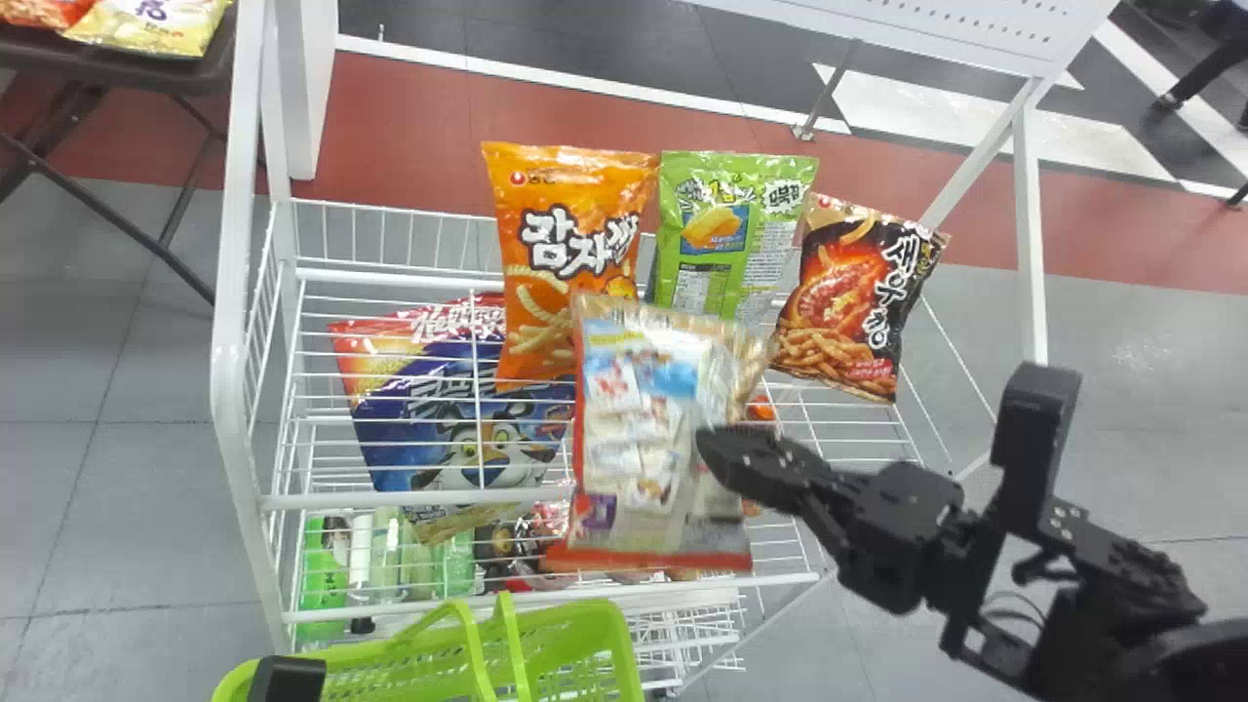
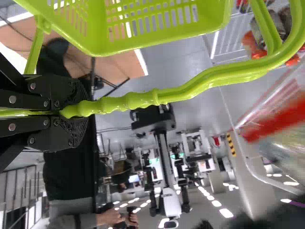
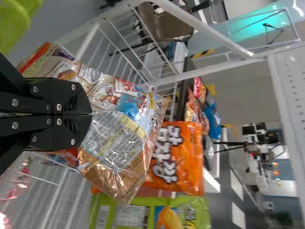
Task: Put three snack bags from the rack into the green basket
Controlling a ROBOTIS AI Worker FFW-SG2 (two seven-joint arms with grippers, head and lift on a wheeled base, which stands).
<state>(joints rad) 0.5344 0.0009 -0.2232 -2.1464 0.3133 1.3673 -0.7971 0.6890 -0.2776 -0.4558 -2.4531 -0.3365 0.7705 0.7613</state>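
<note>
In the head view my right gripper [image 1: 726, 456] holds a tan bag with a red bottom edge [image 1: 634, 439] in front of the rack. The right wrist view shows this gripper [image 3: 81, 114] closed on the bag [image 3: 119, 138]. A black part of my left gripper [image 1: 286, 680] shows beside the green basket [image 1: 575, 639], low in front of the rack. Seen from the left wrist, the left gripper [image 2: 71, 110] grips the basket's handle [image 2: 190, 88]. An orange bag [image 1: 575, 214], a green bag [image 1: 736, 234] and a black-and-red bag [image 1: 858, 302] stand along the rack's upper level.
The white wire rack [image 1: 239, 390] has a post on its left side. A blue bag [image 1: 439, 409] sits behind its front wires, with bottles [image 1: 390, 561] lower down. At the far left is a dark table [image 1: 210, 68] with more bags.
</note>
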